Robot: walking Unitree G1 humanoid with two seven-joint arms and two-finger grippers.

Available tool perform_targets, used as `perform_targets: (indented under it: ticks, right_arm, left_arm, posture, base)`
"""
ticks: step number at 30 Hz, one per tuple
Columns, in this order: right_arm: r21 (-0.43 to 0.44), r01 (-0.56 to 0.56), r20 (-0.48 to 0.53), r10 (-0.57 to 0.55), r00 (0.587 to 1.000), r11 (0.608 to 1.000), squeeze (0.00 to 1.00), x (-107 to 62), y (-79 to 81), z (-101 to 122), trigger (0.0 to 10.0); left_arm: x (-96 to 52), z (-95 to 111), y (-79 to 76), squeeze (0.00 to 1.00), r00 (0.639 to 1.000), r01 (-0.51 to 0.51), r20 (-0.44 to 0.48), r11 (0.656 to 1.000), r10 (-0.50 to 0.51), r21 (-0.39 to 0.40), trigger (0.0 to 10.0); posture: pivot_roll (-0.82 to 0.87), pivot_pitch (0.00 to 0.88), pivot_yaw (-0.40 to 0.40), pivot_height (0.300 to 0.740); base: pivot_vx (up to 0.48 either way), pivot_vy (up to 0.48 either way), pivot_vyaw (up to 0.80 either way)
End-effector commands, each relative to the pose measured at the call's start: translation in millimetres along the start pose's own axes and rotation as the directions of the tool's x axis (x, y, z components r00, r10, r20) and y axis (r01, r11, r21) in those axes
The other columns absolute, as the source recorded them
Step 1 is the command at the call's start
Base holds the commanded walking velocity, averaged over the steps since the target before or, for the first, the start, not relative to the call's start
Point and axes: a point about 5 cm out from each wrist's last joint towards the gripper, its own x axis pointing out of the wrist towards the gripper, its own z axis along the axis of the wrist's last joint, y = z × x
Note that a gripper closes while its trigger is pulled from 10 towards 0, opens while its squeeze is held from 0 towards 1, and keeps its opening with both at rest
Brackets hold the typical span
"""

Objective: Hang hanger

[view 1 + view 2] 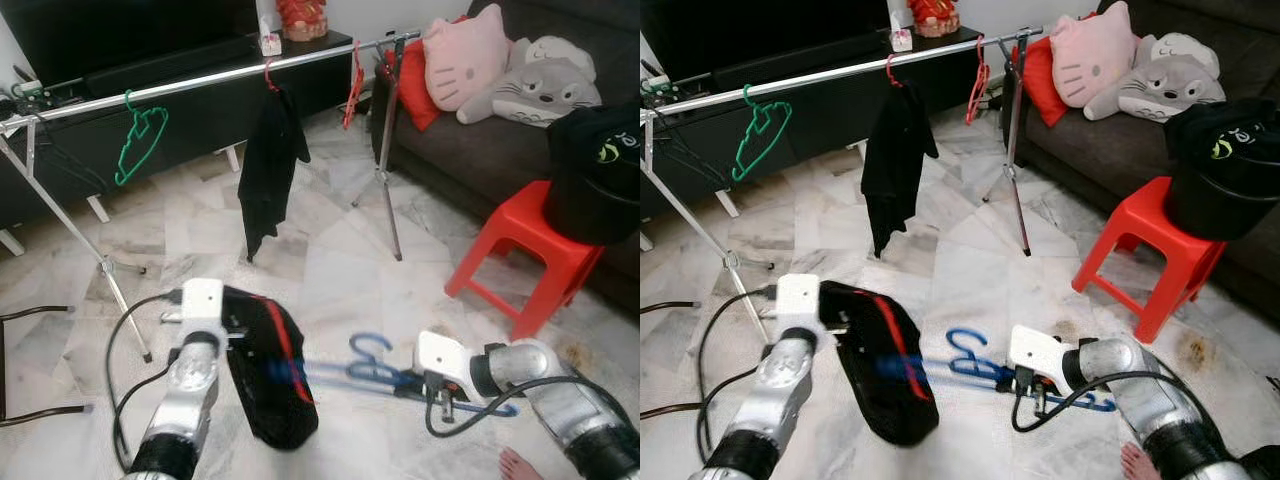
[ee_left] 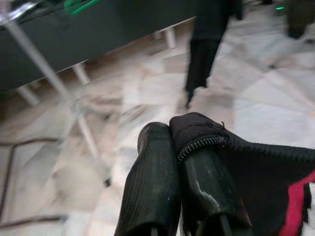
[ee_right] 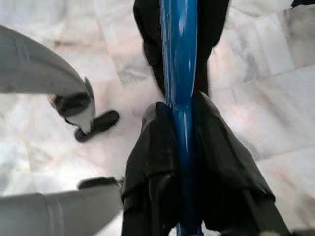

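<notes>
A blue hanger [image 1: 365, 370] is held low over the marble floor, its hook up and one arm in front of a black garment with a red stripe [image 1: 268, 375]. My right gripper [image 3: 179, 118] is shut on the hanger's bar. My left gripper [image 2: 174, 142] is shut on the garment's edge, and the cloth hangs from it. Beyond them, a silver clothes rail [image 1: 200, 80] carries a green hanger [image 1: 140, 140], a black garment on a red hanger [image 1: 270, 160] and a bare red hanger [image 1: 352, 85].
A red stool [image 1: 525, 240] with a black bucket [image 1: 600, 170] stands at the right, before a dark sofa [image 1: 450, 150] with plush toys. A black TV cabinet [image 1: 180, 110] lies behind the rail. The rail's leg [image 1: 110, 280] and a cable [image 1: 120, 350] are near my left arm. A person's foot [image 1: 520, 465] is at bottom right.
</notes>
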Motion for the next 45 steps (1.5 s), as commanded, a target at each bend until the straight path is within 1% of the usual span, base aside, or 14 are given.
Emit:
perform_targets:
  ticks: [1,5,8,12,13,17,18,19,20,22,24,28,33,45]
  right_arm:
    - [0.021,0.039,0.089,-0.04,0.995,0.999,0.0,-2.3,0.3,7.5,0.0]
    - [0.079,0.1,0.112,-0.109,0.988,0.992,0.0,-1.8,-0.9,3.3,0.0]
    - [0.198,0.24,0.094,-0.262,0.96,0.95,0.0,1.0,-6.3,-11.5,0.0]
    - [0.223,0.263,0.092,-0.289,0.953,0.939,0.0,2.6,-3.3,-15.8,0.0]
    - [0.3,0.423,0.006,-0.445,0.896,0.855,0.0,11.4,-5.8,-35.0,7.3]
    - [0.326,0.488,-0.038,-0.505,0.862,0.809,0.0,15.3,-5.3,-43.1,7.3]
    - [0.405,0.564,-0.055,-0.597,0.8,0.719,0.0,21.0,-7.0,-48.6,10.0]
    - [0.405,0.564,-0.055,-0.597,0.8,0.719,0.0,21.0,-7.0,-48.6,10.0]
    - [0.609,0.646,-0.166,-0.723,0.671,0.46,0.0,37.6,0.1,-63.1,10.0]
    - [0.681,0.663,-0.266,-0.738,0.62,0.312,0.0,46.1,9.1,-72.8,10.0]
    - [0.699,0.673,-0.325,-0.729,0.602,0.244,0.0,49.7,14.9,-78.8,10.0]
    - [0.681,0.714,-0.447,-0.678,0.583,0.164,0.0,56.1,30.8,-93.0,10.0]
    - [0.656,0.738,-0.513,-0.626,0.588,0.156,0.0,59.0,44.1,-104.2,10.0]
    - [0.58,0.787,-0.618,-0.518,0.592,0.208,0.0,47.5,74.1,-137.0,10.0]
  left_arm:
    - [-0.3,-3.1,16.5,0.0,0.997,-0.081,0.0,0.997,0.081,-0.017,0.0]
    - [-2.8,-8.1,26.4,0.0,0.992,-0.129,-0.015,0.991,0.129,-0.021,0.0]
    - [-8.3,-16.4,43.1,0.0,0.976,-0.214,-0.039,0.976,0.213,-0.038,0.0]
    - [-10.7,-19.4,47.4,0.0,0.972,-0.232,-0.042,0.972,0.231,-0.036,0.0]
    - [-14.6,-21.4,49.7,0.0,0.974,-0.225,-0.031,0.972,0.223,-0.071,0.0]
    - [-16.3,-22.3,50.8,0.0,0.975,-0.223,-0.026,0.971,0.222,-0.085,0.0]
    - [-18.5,-19.1,42.7,0.0,0.985,-0.168,0.003,0.979,0.17,-0.114,9.8]
    - [-18.5,-19.1,42.7,0.0,0.985,-0.168,0.003,0.979,0.17,-0.114,9.8]
    - [-25.3,-16.2,23.8,0.0,0.997,-0.035,0.056,0.99,0.043,-0.136,10.0]
    - [-28.5,-16.9,16.4,0.0,0.998,0.013,0.068,0.988,-0.003,-0.151,10.0]
    - [-28.6,-17.7,14.8,0.0,0.998,0.024,0.066,0.986,-0.014,-0.162,10.0]
    - [-24.9,-15.3,10.4,0.0,0.995,0.068,0.076,0.986,-0.057,-0.153,10.0]
    - [-19.4,-10.6,7.8,0.0,0.994,0.089,0.081,0.982,-0.077,-0.165,10.0]
    - [-17.9,-2.1,7.8,0.0,0.991,0.078,0.126,0.967,-0.048,-0.243,10.0]
  posture:
    - [-0.19,0.0,0.075,0.732]
    - [-0.19,0.0,0.077,0.732]
    - [-0.19,0.0,0.081,0.732]
    - [-0.19,0.0,0.083,0.732]
    - [-0.19,0.0,0.09,0.732]
    - [-0.19,0.0,0.09,0.732]
    - [-0.18,0.0,0.1,0.732]
    - [-0.18,0.0,0.1,0.732]
    - [-0.16,0.0,0.105,0.732]
    - [-0.16,0.0,0.109,0.732]
    - [-0.16,0.0,0.113,0.732]
    - [-0.17,0.0,0.125,0.732]
    - [-0.18,0.0,0.132,0.732]
    - [-0.15,0.0,0.068,0.732]
  base:
    - [0.0,0.0,0.0]
    - [0.0,0.0,0.0]
    - [0.0,0.0,0.0]
    - [0.0,0.0,0.0]
    - [0.0,0.0,0.0]
    - [0.0,0.0,0.0]
    - [0.0,0.0,0.0]
    - [0.0,0.0,0.0]
    - [0.0,0.0,0.0]
    - [0.0,0.0,0.0]
    - [0.0,0.0,0.0]
    - [0.0,0.0,0.0]
    - [0.0,0.0,0.0]
    - [0.0,0.0,0.0]
